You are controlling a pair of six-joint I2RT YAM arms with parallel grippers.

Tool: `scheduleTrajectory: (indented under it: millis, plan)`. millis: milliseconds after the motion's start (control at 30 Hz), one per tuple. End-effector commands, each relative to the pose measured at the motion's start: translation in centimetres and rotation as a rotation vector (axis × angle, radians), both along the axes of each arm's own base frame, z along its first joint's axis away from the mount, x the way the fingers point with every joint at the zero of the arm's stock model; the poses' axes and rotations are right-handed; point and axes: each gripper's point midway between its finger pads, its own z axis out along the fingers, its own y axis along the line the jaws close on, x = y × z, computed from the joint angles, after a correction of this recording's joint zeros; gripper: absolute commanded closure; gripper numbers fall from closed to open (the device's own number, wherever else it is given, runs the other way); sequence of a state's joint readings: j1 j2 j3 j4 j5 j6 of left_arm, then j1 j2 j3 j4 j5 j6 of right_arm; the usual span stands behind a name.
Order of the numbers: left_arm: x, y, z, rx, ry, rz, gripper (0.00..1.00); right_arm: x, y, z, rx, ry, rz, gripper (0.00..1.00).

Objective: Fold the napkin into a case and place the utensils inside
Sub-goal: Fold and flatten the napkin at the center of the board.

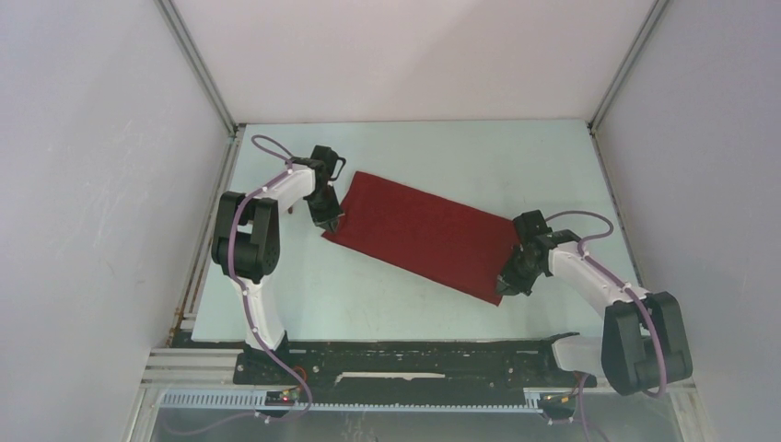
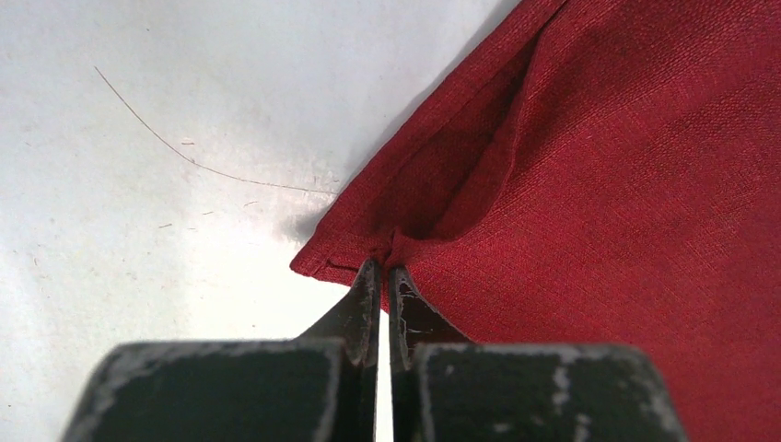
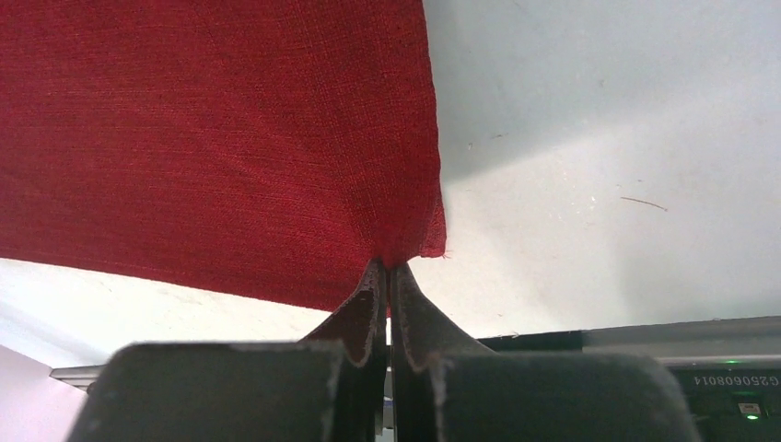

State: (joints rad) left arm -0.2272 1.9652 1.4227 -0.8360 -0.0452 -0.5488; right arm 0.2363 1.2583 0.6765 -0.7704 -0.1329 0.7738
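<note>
single legible marking, right wrist view: a row of small white characters [image 3: 725, 379] printed on the flat black electronics box [image 3: 635, 364] past the edge of the pale grey counter [image 3: 599, 138], just above a small green indicator light [image 3: 748, 416]. seen inverted, it appears to read g25060814; the last digits are uncertain.

Top view: fingers of the left gripper [image 1: 329, 221] were in view, same for the right gripper [image 1: 505, 287], and the napkin [image 1: 424, 235] corner tips at both were visible too. Layer count of the cloth couldn't be told from above. Left wrist view: napkin ran off the top, right and bottom edges; finger bases were cut by the bottom edge. Right wrist view: napkin was cut off at top and left (far end unseen). The label [image 3: 728, 379] under the black bar [image 3: 553, 343] was reversed and too small to read surely.
</note>
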Motion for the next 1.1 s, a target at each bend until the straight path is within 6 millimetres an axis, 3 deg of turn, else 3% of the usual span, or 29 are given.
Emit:
scheduleTrajectory:
  millis: [0, 400, 867, 1067]
  plan:
    - [0.2, 0.7, 1.6, 0.028, -0.046, -0.004, 1.00, -1.6, -0.9, -0.9, -0.054, 0.067, -0.011, 1.00]
    - [-0.2, 0.9, 1.6, 0.035, -0.044, -0.007, 1.00, -1.3, -1.3, -3.3, -0.097, 0.105, -0.002, 1.00]
    - [-0.2, 2.2, 3.5, 0.096, -0.079, -0.011, 1.00, -0.8, -1.2, -3.8, -0.096, 0.099, 0.004, 1.00]
    - [-0.4, 2.6, 3.0, 0.120, -0.066, -0.009, 1.00, -0.7, -1.2, -4.1, -0.094, 0.103, 0.003, 1.00]
